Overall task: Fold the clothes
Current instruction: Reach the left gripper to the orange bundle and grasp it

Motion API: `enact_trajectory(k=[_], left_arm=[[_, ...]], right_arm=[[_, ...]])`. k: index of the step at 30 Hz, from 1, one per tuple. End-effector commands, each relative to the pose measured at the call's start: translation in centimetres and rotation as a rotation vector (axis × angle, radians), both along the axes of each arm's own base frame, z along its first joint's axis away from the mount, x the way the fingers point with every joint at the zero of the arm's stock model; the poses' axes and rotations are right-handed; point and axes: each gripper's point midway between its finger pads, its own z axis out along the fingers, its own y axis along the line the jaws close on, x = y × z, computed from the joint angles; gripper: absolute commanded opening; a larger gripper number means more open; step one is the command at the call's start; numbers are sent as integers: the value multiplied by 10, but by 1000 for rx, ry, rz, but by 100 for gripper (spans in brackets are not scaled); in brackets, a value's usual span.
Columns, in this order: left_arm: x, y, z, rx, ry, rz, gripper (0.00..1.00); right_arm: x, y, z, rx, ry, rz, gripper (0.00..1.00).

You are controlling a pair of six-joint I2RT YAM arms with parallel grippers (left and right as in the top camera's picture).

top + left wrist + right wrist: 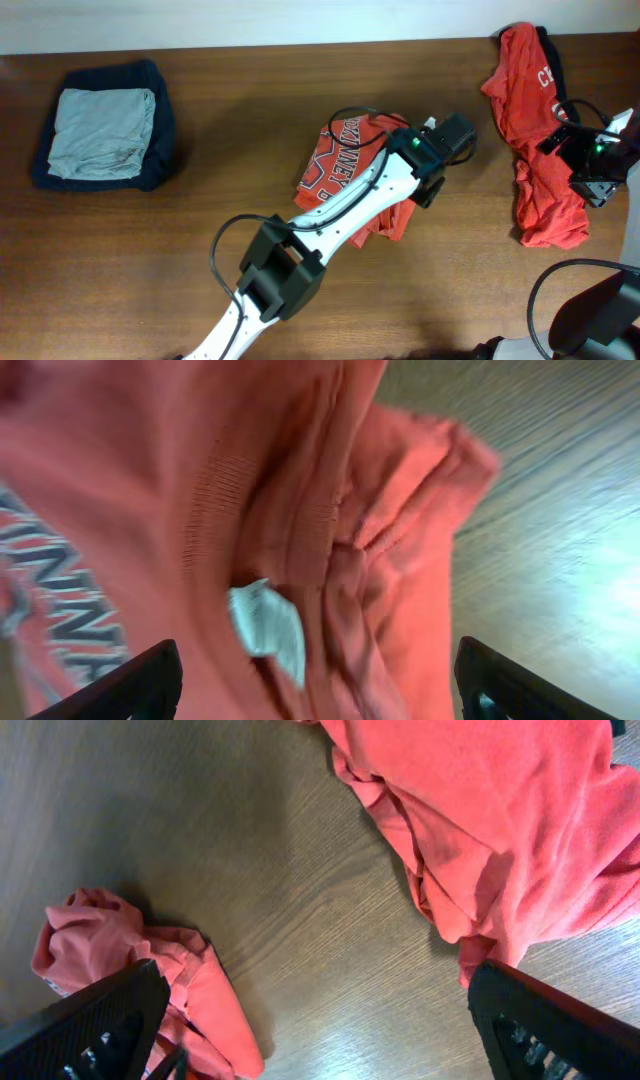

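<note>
Mid-table, under the left arm: a crumpled red-orange T-shirt is laid on the wood and is partly covered by the arm.
Lettering on it: dark block capitals edged in white are printed across the chest. "NNEY" can be roughly made out from overhead; the rest is lost in folds.
Neck tag: a small white tag is seen inside the collar, too blurred for any writing to be read.
Left gripper: held close above that collar with its fingers spread wide and nothing caught between them.
Right-hand heap: a second red-orange shirt is spread unfolded near the table's right edge. A white "C" is shown on it, and a dark navy garment is tucked at its top.
Right gripper: fingers parted wide and nothing held, over bare wood just beside the heap.
Folded stack: a pale grey-blue garment is laid folded on a navy garment, far left and well apart from the rest.
Surface: a brown wooden table.
</note>
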Motion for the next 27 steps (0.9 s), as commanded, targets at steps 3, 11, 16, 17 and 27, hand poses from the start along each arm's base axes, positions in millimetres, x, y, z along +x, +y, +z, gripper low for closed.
enact_trajectory(k=[3,11,16,17,27], left_arm=[[-6,-2,-44,61,39,21,87],[-13,-21,-49,45,9,-10,87],[-15,-22,-66,66,23,-15,87],[-17,-21,-73,77,31,-16,87],[-25,-8,-115,168,88,-26,87]], right_arm=[[1,1,14,-19,-37,18,98],[-2,3,12,-11,-24,18,99],[-1,3,12,-11,-24,19,99],[-1,3,12,-11,-24,19,99],[-1,3,12,-11,-24,19,98]])
